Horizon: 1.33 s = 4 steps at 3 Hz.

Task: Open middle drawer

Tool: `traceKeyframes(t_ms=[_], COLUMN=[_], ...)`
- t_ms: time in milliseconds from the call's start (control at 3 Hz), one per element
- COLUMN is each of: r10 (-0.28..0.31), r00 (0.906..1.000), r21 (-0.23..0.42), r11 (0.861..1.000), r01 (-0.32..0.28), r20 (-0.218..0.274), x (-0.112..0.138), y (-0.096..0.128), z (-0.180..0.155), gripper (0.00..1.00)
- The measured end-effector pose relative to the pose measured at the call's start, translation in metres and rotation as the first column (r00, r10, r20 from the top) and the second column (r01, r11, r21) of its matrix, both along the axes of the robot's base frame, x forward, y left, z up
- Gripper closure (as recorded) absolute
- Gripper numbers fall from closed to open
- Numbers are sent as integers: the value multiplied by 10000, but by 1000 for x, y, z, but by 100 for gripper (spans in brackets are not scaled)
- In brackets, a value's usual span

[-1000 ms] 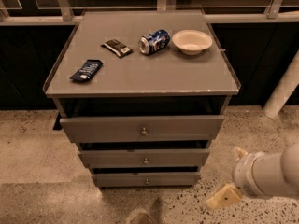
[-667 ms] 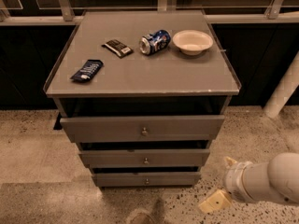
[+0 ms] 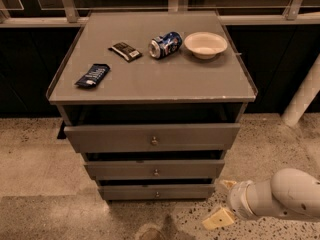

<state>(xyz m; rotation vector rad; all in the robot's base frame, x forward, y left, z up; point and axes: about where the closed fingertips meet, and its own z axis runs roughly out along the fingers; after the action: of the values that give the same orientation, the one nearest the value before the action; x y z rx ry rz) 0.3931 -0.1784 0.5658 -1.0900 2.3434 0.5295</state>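
Observation:
The middle drawer [image 3: 125,169] is a grey flat front with a small round metal knob [image 3: 156,172], set between a wider top drawer [image 3: 110,136] and a narrower bottom drawer [image 3: 130,192]. It looks pushed in. The top drawer stands out a little further than the two below. My gripper [image 3: 223,201] is low at the right of the cabinet, near the bottom drawer's right end and just above the floor. Its two cream fingertips [image 3: 218,218] are apart and hold nothing. It touches no drawer.
On the cabinet top [image 3: 150,79] lie a dark blue snack packet [image 3: 93,75], a dark wrapper [image 3: 125,51], a blue can on its side [image 3: 165,44] and a white bowl [image 3: 205,44]. A white post [image 3: 302,96] stands at the right. The floor is speckled.
My arm has moved left and down, bringing the gripper closer to the lower right corner of the cabinet. The drawers and the things on top have not moved.

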Motion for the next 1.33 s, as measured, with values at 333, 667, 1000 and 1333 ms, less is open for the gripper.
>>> traceKeyframes(t_ms=[333, 667, 1000, 1333], r10=[-7, -7, -7, -20], r00=[10000, 10000, 10000, 9995], r21=[-34, -34, -34, -73], r11=[10000, 10000, 10000, 10000], r01=[7, 7, 7, 22], r20=[28, 27, 29, 323], x=[0, 0, 0, 0], y=[0, 0, 0, 1], z=[2, 2, 2, 2], gripper=[37, 61, 84, 100])
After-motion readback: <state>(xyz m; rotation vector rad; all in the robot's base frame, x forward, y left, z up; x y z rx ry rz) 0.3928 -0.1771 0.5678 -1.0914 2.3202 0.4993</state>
